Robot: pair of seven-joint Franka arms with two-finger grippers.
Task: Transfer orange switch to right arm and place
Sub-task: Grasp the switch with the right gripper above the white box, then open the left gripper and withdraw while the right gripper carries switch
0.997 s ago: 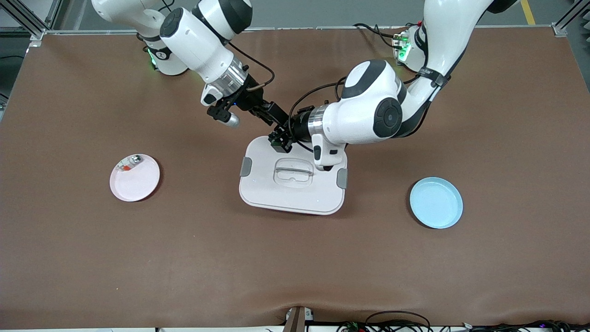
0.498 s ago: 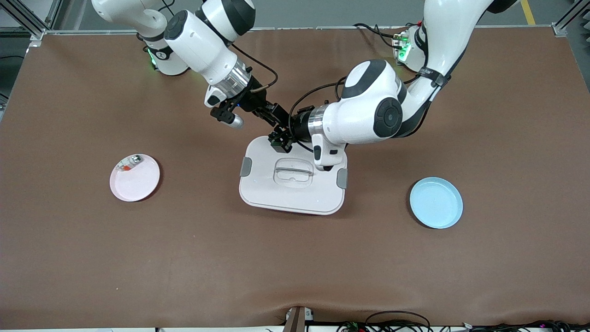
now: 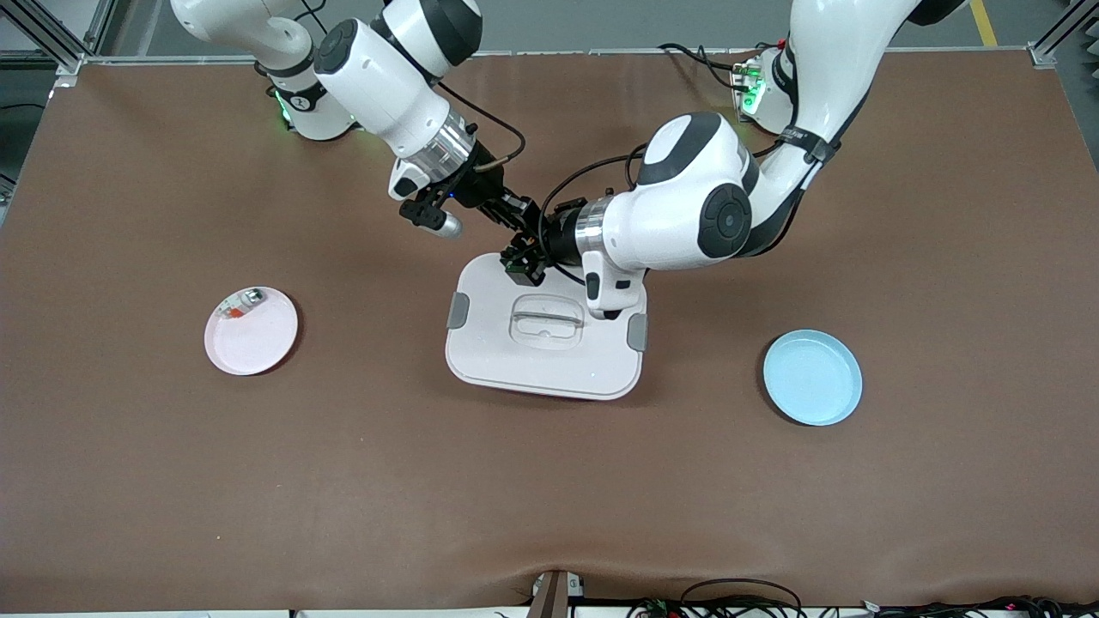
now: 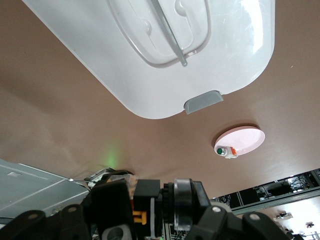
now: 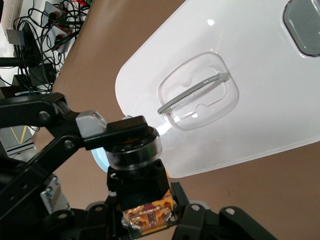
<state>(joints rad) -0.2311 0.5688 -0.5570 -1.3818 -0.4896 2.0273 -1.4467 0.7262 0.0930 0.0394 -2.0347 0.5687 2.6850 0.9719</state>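
Observation:
The orange switch (image 5: pixel 140 186) has a black body, a ringed round cap and an orange base. My left gripper (image 3: pixel 521 260) is shut on it and holds it in the air over the edge of the white lidded box (image 3: pixel 549 360) that is farther from the front camera. In the left wrist view the switch (image 4: pixel 151 197) lies across that gripper's jaws. My right gripper (image 3: pixel 515 225) reaches in from the right arm's end. In the right wrist view its jaws stand on either side of the switch's orange base, and the right gripper (image 5: pixel 150 226) has closed on it.
A pink plate (image 3: pixel 258 339) toward the right arm's end holds a small silvery-clear part (image 3: pixel 241 305). A blue plate (image 3: pixel 812 378) lies toward the left arm's end. The white box stands at the table's middle under both grippers.
My right arm has moved toward the left gripper, bringing its fingers up to the held switch. The left arm has stayed still.

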